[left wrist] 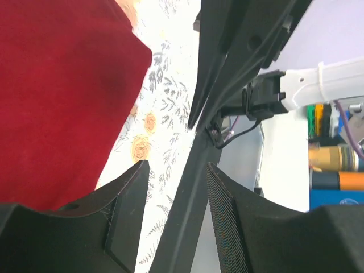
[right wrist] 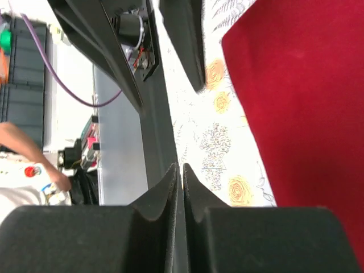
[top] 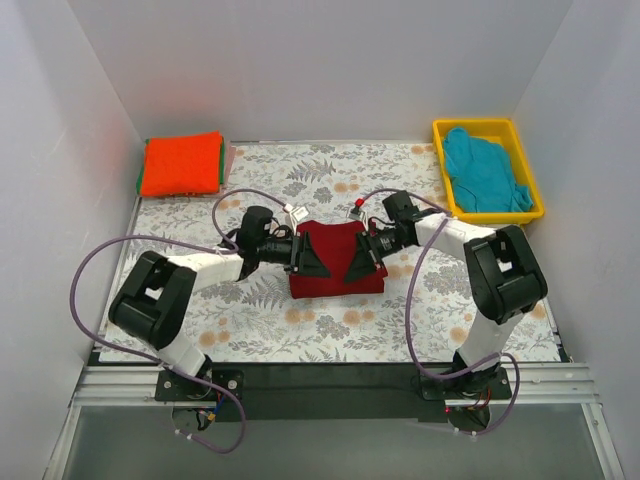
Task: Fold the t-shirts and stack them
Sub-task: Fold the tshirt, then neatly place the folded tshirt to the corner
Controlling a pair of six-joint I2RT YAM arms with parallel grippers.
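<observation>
Maroon t-shirt [top: 338, 285] | left gripper [top: 318, 258] over left edge | right gripper [top: 356, 262] opposite

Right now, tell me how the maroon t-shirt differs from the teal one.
The maroon t-shirt lies folded in a flat rectangle; the teal t-shirt is crumpled and unfolded. The maroon t-shirt sits mid-table; the teal t-shirt sits inside the yellow bin at the far right. Both are plain cloth.

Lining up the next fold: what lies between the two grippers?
Only the maroon t-shirt: the left gripper and right gripper face each other over it, as the top view shows.
</observation>
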